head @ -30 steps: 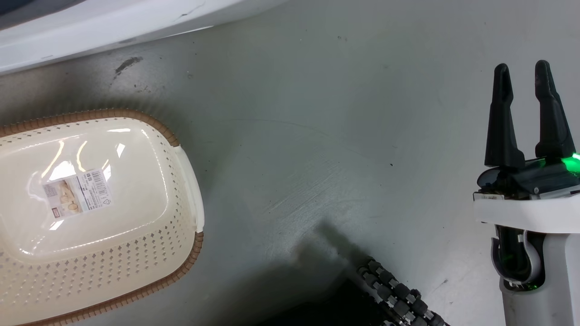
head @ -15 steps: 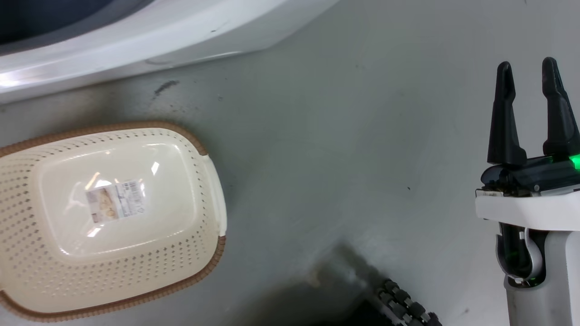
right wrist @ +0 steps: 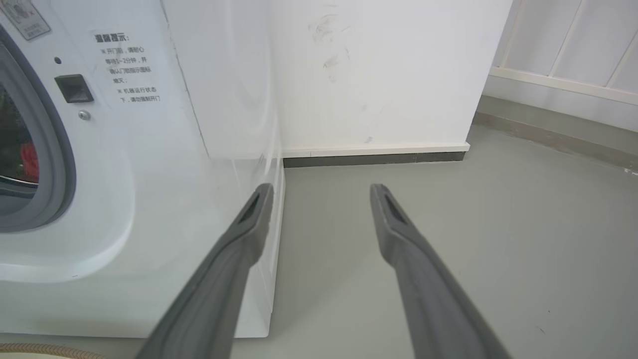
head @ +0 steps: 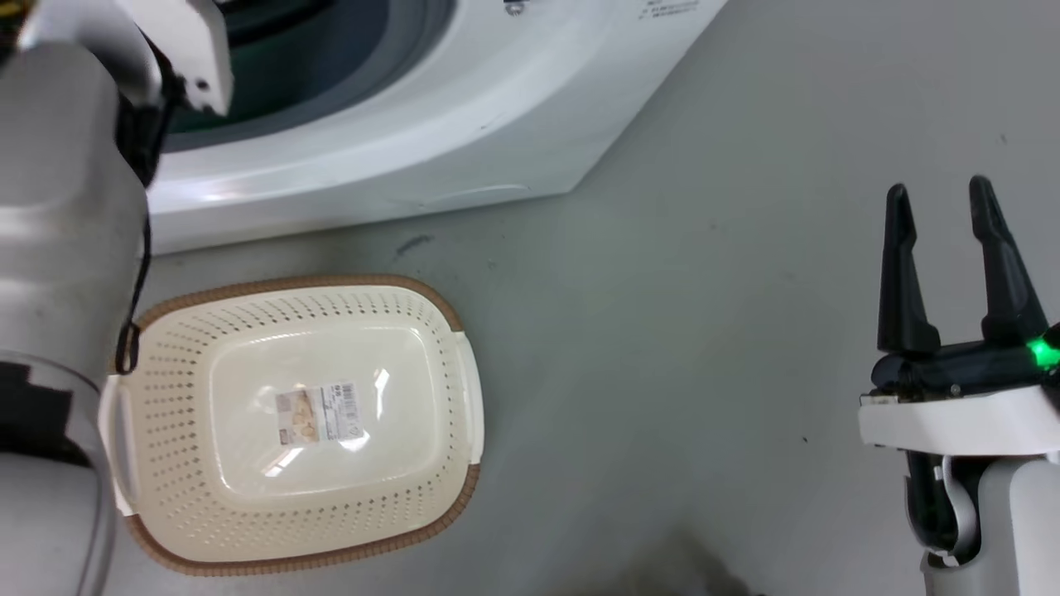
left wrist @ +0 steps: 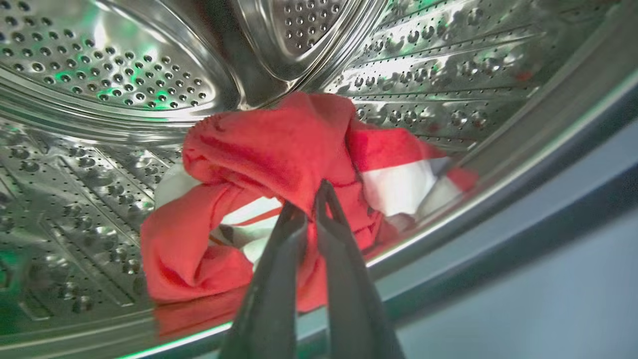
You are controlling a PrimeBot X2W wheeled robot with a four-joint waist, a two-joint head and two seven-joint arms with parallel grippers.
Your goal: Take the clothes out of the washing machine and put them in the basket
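Note:
The clothes (left wrist: 279,144), bright red fabric with white bands, lie bunched on the floor of the perforated steel drum (left wrist: 99,60). My left gripper (left wrist: 313,199) is inside the drum, shut on a raised fold of the red cloth. In the head view my pale left forearm (head: 66,248) reaches up into the washing machine (head: 464,124). The cream basket (head: 298,285) stands on the floor just in front of the machine, holding only its paper label (head: 319,411). My right gripper (head: 938,189) is open over bare floor at the right, its fingers (right wrist: 254,214) wide apart and holding nothing.
The grey floor (head: 662,331) stretches to the right of the basket and the machine. Behind it is a white wall with a dark baseboard (right wrist: 374,158). The machine's front corner (right wrist: 269,199) lies close to my right gripper. A sliver of red cloth (right wrist: 30,159) shows through the grey door ring (right wrist: 60,164).
The head camera has tilted up: the machine's front and my left forearm have come into the picture and the basket sits lower and further right. The right gripper stays open.

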